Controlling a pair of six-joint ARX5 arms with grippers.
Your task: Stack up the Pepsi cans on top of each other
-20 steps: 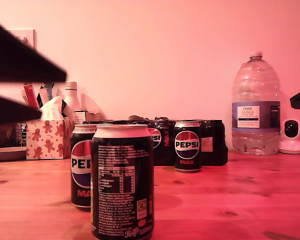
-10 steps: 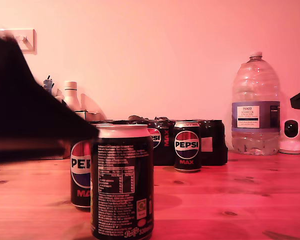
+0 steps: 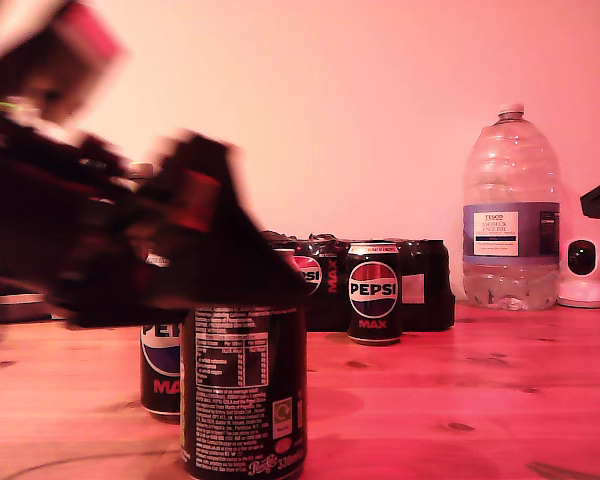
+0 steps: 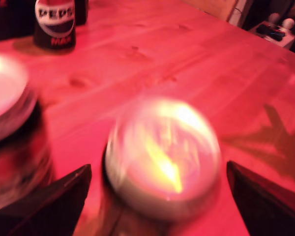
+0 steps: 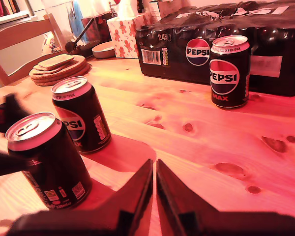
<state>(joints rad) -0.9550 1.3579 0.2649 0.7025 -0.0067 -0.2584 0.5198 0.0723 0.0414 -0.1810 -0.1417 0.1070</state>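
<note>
My first gripper, a dark blur in the exterior view, hangs over the nearest Pepsi can on the tabletop, its jaws spread wide either side of the can's silver top and gripping nothing; a second Pepsi can stands just behind it toward the exterior view's left, and a third Pepsi can stands well apart in front of the shrink-wrapped Pepsi multipack. My second gripper has its jaws pressed together, empty, low over bare wood; a large water bottle stands at the exterior view's right
</note>
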